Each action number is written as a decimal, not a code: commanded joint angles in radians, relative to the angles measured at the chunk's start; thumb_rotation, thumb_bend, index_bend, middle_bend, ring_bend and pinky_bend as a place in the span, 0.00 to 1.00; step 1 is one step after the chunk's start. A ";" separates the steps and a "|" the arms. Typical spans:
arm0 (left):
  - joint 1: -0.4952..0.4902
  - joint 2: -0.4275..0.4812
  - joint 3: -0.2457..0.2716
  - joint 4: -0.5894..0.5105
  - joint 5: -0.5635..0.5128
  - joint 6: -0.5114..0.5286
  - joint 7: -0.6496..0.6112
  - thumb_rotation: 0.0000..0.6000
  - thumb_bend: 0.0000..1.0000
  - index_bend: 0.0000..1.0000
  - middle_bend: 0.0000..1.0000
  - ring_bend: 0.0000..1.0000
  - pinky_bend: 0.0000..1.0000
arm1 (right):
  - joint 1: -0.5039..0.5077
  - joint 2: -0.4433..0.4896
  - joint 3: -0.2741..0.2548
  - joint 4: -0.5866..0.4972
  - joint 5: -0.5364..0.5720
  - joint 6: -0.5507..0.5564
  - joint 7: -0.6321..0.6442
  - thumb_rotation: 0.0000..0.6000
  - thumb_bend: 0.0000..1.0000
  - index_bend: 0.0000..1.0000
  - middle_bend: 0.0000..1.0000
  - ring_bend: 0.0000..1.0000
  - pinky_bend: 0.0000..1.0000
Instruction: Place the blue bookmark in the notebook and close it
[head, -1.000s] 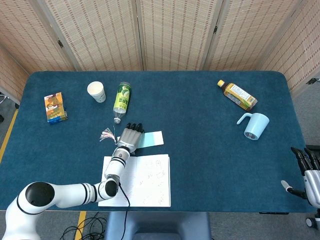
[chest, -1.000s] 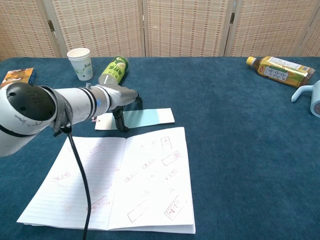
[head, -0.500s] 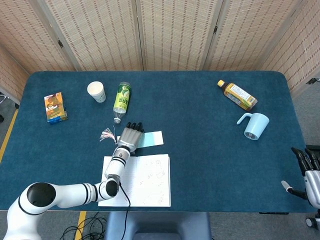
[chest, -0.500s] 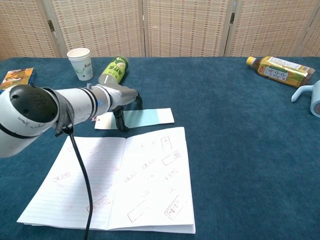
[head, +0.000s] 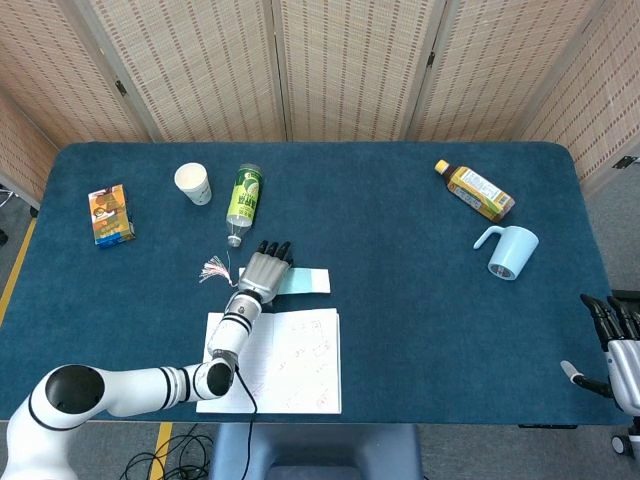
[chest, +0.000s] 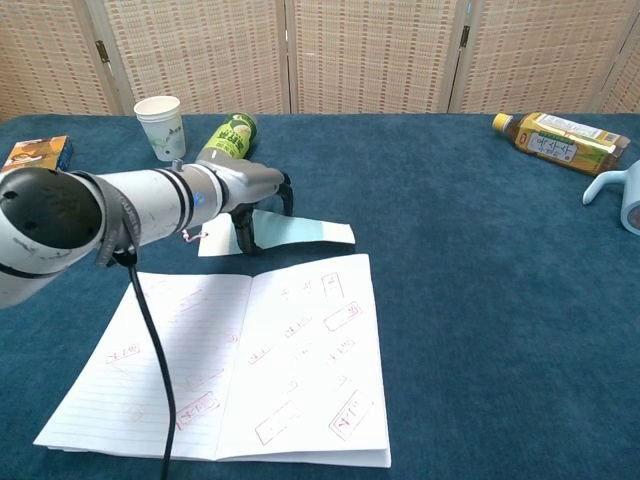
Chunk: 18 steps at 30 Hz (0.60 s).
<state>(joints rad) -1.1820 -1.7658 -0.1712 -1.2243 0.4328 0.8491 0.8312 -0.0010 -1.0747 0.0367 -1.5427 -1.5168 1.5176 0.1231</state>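
Blue bookmark partly raised off table, just beyond notebook; notebook open, pages stamped red.

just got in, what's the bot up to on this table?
The left hand is on the blue bookmark, which lies on the table just beyond the open notebook; fingers reach down onto the strip and its near end looks slightly raised. The bookmark is not yet in the notebook, which is still open. The right hand sits idle at the table's right edge, holding nothing.
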 joint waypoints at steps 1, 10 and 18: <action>0.015 0.046 -0.009 -0.038 0.065 -0.026 -0.053 1.00 0.31 0.35 0.01 0.00 0.09 | 0.001 0.000 0.000 -0.001 -0.001 0.000 -0.002 1.00 0.11 0.04 0.13 0.04 0.12; 0.067 0.217 0.004 -0.222 0.341 -0.044 -0.195 1.00 0.31 0.35 0.01 0.00 0.09 | 0.003 0.001 0.001 -0.008 -0.007 0.002 -0.006 1.00 0.11 0.04 0.13 0.04 0.12; 0.129 0.376 0.072 -0.408 0.668 -0.023 -0.302 1.00 0.31 0.34 0.01 0.00 0.09 | 0.001 0.002 -0.001 -0.014 -0.013 0.008 -0.011 1.00 0.11 0.04 0.13 0.04 0.12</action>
<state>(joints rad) -1.0863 -1.4606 -0.1378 -1.5541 0.9833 0.8165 0.5803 0.0002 -1.0723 0.0359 -1.5566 -1.5297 1.5255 0.1128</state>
